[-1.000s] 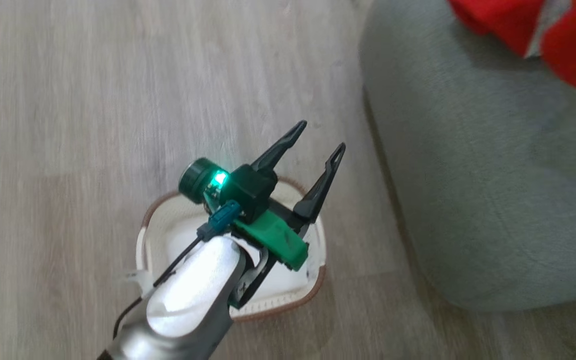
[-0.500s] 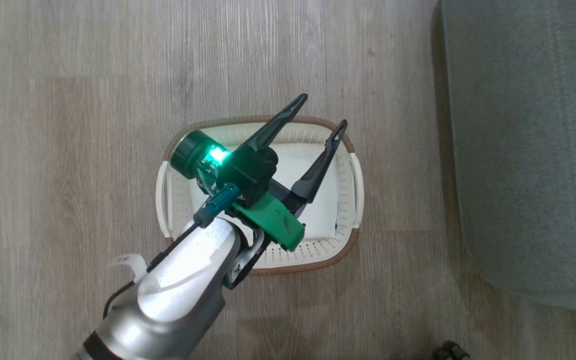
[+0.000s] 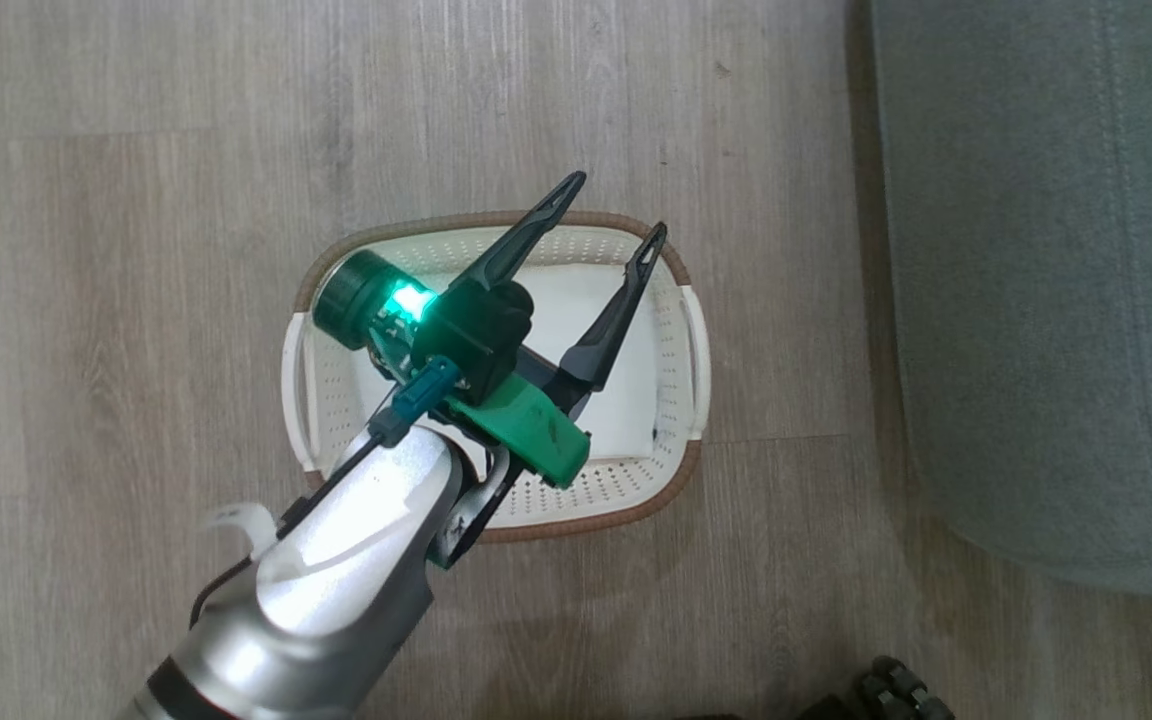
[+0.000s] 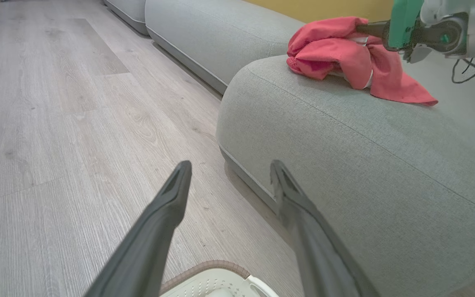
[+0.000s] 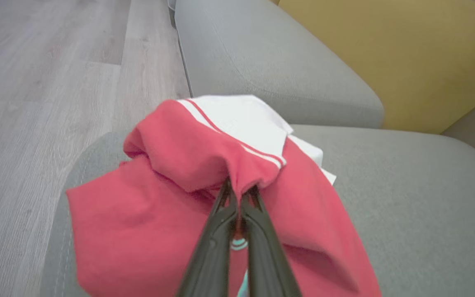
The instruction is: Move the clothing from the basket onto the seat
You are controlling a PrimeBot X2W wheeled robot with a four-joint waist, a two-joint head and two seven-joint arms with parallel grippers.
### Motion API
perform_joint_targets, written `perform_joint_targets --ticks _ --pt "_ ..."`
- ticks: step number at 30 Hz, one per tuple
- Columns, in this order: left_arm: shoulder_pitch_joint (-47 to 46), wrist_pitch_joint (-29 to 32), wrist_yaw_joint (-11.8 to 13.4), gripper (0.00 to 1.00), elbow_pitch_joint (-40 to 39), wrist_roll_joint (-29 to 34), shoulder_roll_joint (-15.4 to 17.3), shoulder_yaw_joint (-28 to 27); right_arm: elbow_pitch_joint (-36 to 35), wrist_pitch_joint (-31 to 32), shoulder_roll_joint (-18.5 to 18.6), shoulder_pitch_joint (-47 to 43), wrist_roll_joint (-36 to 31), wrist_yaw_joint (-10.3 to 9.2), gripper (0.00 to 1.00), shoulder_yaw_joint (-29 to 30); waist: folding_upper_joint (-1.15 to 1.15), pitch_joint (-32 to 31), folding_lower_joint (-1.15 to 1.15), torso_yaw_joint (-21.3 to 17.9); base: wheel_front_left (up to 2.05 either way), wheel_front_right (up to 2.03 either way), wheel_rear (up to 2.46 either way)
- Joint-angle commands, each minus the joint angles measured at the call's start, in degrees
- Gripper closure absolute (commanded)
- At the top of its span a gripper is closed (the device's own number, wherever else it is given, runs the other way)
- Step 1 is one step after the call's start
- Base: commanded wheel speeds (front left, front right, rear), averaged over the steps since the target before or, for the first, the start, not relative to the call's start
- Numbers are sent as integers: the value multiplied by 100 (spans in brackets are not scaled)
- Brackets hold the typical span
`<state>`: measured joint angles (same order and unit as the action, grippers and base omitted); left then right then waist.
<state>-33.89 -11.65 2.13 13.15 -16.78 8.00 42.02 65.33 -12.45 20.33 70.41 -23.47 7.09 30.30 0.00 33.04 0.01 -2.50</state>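
The cream basket with its brown rim stands on the floor, and only its white liner shows inside. My left gripper hangs open above it with nothing between its fingers; in the left wrist view that gripper points past the basket's rim toward the seat. The red clothing with white stripes lies bunched on the grey-green seat. My right gripper is shut on a fold of the clothing, and it also shows in the left wrist view.
Pale wood floor surrounds the basket, and the seat's rounded edge stands just to its right. A second grey cushion and a yellow cushion lie beyond the clothing. A dark wheel is at the head view's bottom edge.
The head camera has swung away from the seat, so the whole basket is now in view and the red clothing is out of it. My left gripper stays open over the basket.
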Motion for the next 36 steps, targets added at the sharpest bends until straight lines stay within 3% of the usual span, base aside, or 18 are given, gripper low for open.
perform_joint_targets --ticks 1,2,3,4,5,7,8,20,36 --pt "-81 34 43 0 -200 5 103 -153 -115 41 -17 -82 -63 40 100 57 0 -17 -1 -58 0 0 0" --pt "-78 39 43 0 -194 -2 110 -150 -82 44 -57 -112 -78 40 100 101 0 -28 -1 -87 0 0 0" --pt "-75 43 46 0 -188 -9 115 -147 -62 27 -99 -136 -86 40 94 137 0 -40 -1 -110 0 0 0" --pt "-70 45 52 0 -180 -14 122 -146 -48 4 -141 -158 -94 40 76 166 0 -58 -1 -136 0 0 0" --pt "-70 45 52 0 -180 -14 122 -146 -48 4 -141 -158 -94 40 76 166 0 -58 -1 -136 0 0 0" --pt "-62 50 66 0 -170 -26 137 -149 -26 -45 -219 -199 -104 40 48 211 0 -97 -1 -189 0 0 0" --pt "-58 51 73 0 -165 -33 145 -153 -12 -72 -252 -216 -100 40 0 231 0 -121 -1 -215 0 0 0" --pt "187 -84 181 0 -61 -323 216 -363 49 -250 -556 -445 164 40 0 -185 0 -662 -1 -542 0 0 0" --pt "988 -324 601 0 222 -828 189 -1177 -1097 -254 -692 -1420 1745 40 0 -2131 0 -2100 -1 -371 0 0 0"
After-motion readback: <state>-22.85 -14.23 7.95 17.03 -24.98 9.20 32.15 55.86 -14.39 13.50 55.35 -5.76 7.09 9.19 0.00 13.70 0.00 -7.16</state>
